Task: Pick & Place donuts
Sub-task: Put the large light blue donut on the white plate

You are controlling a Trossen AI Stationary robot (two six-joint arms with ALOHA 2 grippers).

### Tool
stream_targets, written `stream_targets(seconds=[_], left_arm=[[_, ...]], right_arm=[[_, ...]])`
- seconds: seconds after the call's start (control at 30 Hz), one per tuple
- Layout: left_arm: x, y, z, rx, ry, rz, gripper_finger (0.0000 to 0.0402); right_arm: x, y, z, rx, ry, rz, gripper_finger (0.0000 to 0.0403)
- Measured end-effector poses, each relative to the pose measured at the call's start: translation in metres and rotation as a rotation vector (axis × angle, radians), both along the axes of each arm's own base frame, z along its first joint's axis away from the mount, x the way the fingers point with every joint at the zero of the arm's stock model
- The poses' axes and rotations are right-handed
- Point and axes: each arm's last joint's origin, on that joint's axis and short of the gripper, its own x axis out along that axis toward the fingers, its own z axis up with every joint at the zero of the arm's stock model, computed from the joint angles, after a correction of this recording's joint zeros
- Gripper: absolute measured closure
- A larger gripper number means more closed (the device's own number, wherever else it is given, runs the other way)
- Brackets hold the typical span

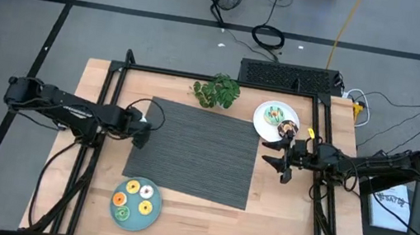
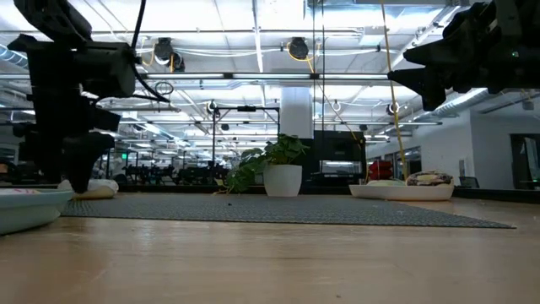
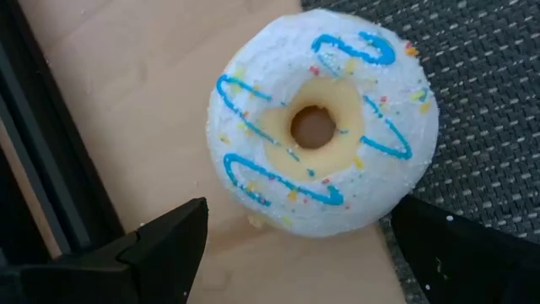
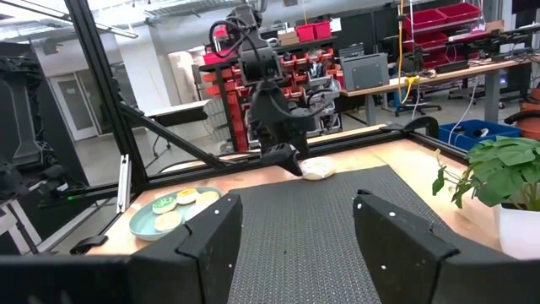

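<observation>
Worktop (image 1: 202,225): dark mat (image 1: 197,151) at centre, teal plate (image 1: 124,215) of donuts near the front edge, white plate (image 1: 263,122) toward the back right.

Left gripper (image 1: 141,130): at the mat's left edge, jaws wide open and empty, straddling a white donut (image 3: 321,135) with blue icing that lies half on wood, half on mat. I judge the grasp is next; I'd lower squarely, centre the ring between the jaws, then close gently.

Right gripper (image 1: 286,164): waiting beside the white plate, jaws partly open, holding nothing.
</observation>
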Motion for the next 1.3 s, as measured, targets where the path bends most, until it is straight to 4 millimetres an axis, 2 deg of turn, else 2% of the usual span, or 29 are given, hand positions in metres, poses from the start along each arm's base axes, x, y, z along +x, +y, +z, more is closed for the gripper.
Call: stream_targets(seconds=[0.23, 0.43, 0.67, 0.77, 0.97, 1.3], left_arm=[[0.008, 0.011, 0.0, 0.002, -0.062, -0.069, 0.0037], [0.006, 0.017, 0.0, -0.023, -0.067, -0.013, 0.0037], [-0.003, 0.022, -0.016, -0.057, -0.082, 0.052, 0.0037], [-0.002, 0.023, -0.022, -0.043, -0.113, -0.04, 0.0037], [0.005, 0.026, -0.018, 0.023, -0.092, -0.271, 0.0037], [0.01, 0.027, -0.017, 0.058, -0.104, -0.375, 0.0037]], right_arm=[[0.0, 0.0, 0.0, 0.0, 0.0, 0.0, 0.0193], [0.0, 0.0, 0.0, 0.0, 0.0, 0.0, 0.0193], [0.0, 0.0, 0.0, 0.0, 0.0, 0.0, 0.0193], [0.0, 0.0, 0.0, 0.0, 0.0, 0.0, 0.0193], [0.0, 0.0, 0.0, 0.0, 0.0, 0.0, 0.0193], [0.0, 0.0, 0.0, 0.0, 0.0, 0.0, 0.0193]])
